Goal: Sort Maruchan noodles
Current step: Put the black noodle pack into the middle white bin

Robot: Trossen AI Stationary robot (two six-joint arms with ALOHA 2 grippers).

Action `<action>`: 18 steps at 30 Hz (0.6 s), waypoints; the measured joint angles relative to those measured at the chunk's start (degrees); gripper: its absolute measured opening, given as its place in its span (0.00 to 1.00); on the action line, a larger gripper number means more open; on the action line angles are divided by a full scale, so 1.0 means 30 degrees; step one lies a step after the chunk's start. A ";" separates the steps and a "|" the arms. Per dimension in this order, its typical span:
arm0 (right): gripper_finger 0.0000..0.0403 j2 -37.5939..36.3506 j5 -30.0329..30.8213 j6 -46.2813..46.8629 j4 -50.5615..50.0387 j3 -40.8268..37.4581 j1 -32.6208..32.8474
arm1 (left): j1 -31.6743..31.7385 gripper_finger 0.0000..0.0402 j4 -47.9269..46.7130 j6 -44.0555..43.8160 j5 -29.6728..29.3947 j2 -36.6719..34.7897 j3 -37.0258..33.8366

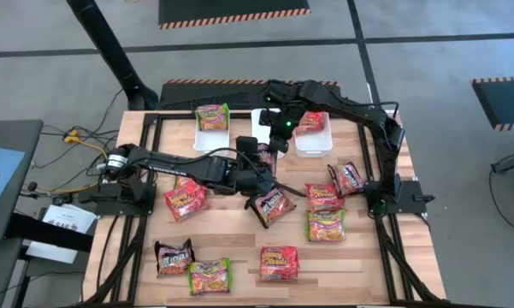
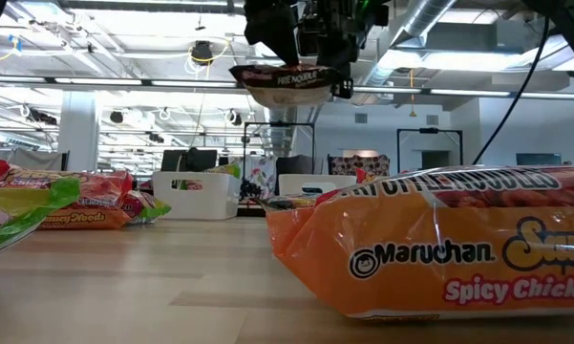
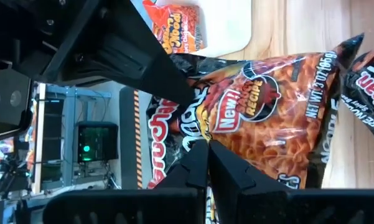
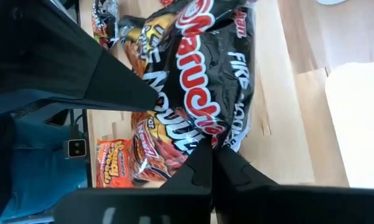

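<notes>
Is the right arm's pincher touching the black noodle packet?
Touching. The right wrist view shows the right end effector pinched shut on the black Maruchan packet.

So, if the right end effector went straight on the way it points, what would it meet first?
The black packet that the right end effector is shut on. Behind it probably lies the wooden table, though depth is unclear.

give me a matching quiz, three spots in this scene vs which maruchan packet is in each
Spots:
1. left-end white tub
2. right-end white tub
3. left claw and right claw, both shut

Packets:
A. red-orange packet
B. black packet, held up off the table
C. green-edged packet

Pairs: 1-C, 2-A, 3-B
</notes>
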 joint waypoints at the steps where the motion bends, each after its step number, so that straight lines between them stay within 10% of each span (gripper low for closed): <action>1: 0.03 0.0000 0.0033 0.0000 -0.0002 0.0000 0.0007 | 0.0000 0.00 0.0000 -0.0077 -0.0001 0.0000 0.0000; 18: 0.01 0.0000 0.2046 -0.1094 -0.0657 0.0000 -0.1179 | 0.0000 0.00 -0.0651 -0.2411 -0.3059 -0.0168 0.0879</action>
